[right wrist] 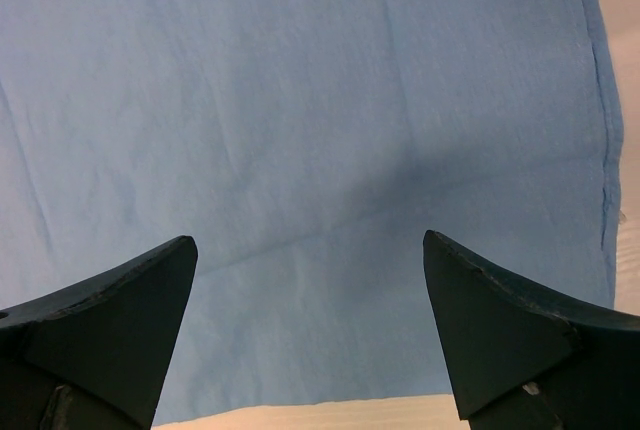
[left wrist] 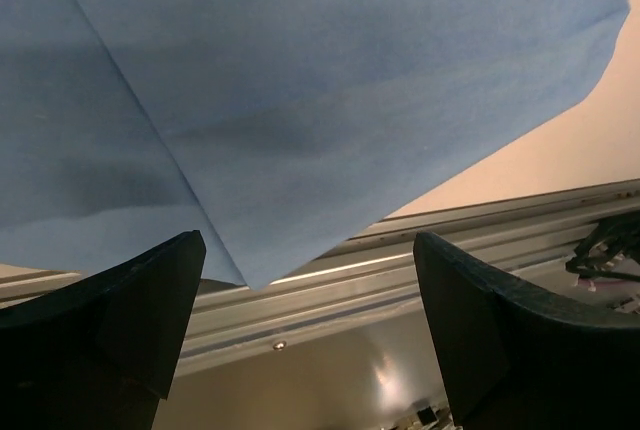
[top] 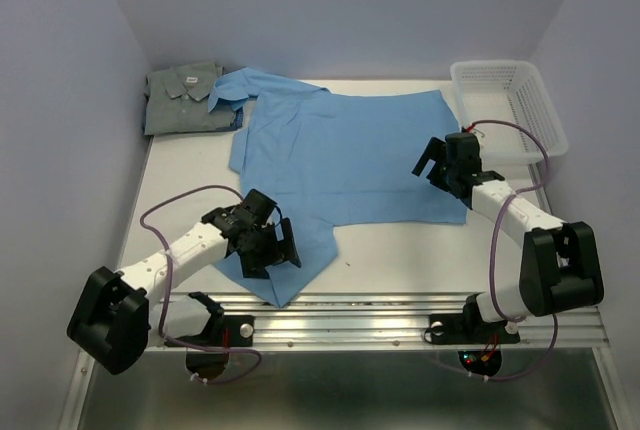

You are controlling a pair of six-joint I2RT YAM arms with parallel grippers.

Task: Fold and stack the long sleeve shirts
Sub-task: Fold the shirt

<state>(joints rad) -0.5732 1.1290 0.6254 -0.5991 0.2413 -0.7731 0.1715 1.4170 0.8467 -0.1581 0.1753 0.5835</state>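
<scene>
A light blue long sleeve shirt (top: 340,155) lies spread flat across the middle of the table, one sleeve reaching down to the near edge. A grey-green shirt (top: 183,98) sits folded at the back left corner. My left gripper (top: 283,248) hovers open over the blue sleeve's near tip (left wrist: 250,275), nothing between its fingers (left wrist: 150,300). My right gripper (top: 432,160) stands open above the blue shirt's right part (right wrist: 320,150), close to its hem, holding nothing.
A white mesh basket (top: 510,108) stands at the back right. A metal rail (top: 380,315) runs along the table's near edge, right under the sleeve tip. Bare table (top: 420,250) shows between the two arms.
</scene>
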